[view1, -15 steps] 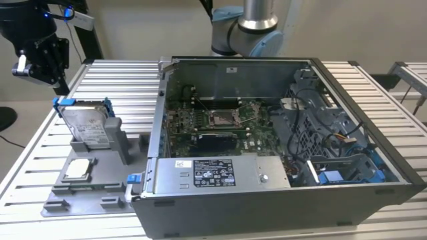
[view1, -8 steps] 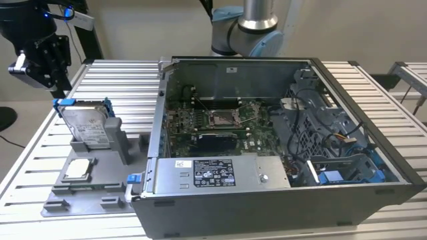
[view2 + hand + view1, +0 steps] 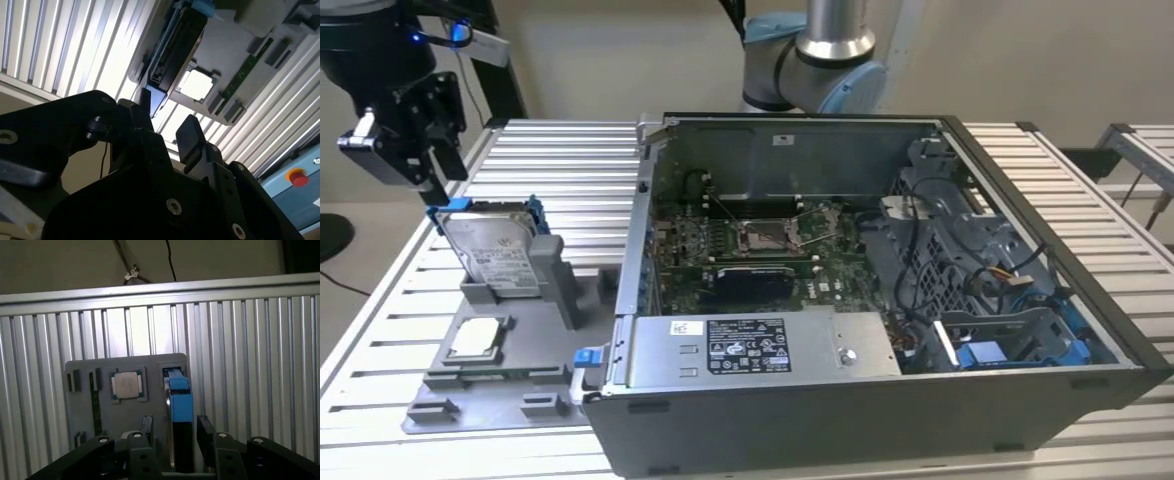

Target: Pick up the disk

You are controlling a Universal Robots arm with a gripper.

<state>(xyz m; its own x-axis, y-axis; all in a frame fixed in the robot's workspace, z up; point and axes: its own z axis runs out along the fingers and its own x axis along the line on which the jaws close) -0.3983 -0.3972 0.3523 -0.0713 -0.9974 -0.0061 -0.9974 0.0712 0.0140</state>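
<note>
**A:** Where is the disk?

**B:** The disk stands on edge in a slot of a grey plastic holder, on a ribbed aluminium table. It is a flat silver metal slab with a white label, framed in blue plastic.

**A:** Which way does it point?

**B:** Its labelled face is turned toward the exterior camera and it leans slightly. Its thin edge faces up at me, in line with the gap between my fingers.

**A:** And your hand?

**B:** My gripper hangs just above the disk's top edge with its black jaws spread, one on either side, gripping nothing.

**A:** Anything nearby?

**B:** A small square silver chip lies flat in the same holder, and an open computer case sits beside it.
</note>
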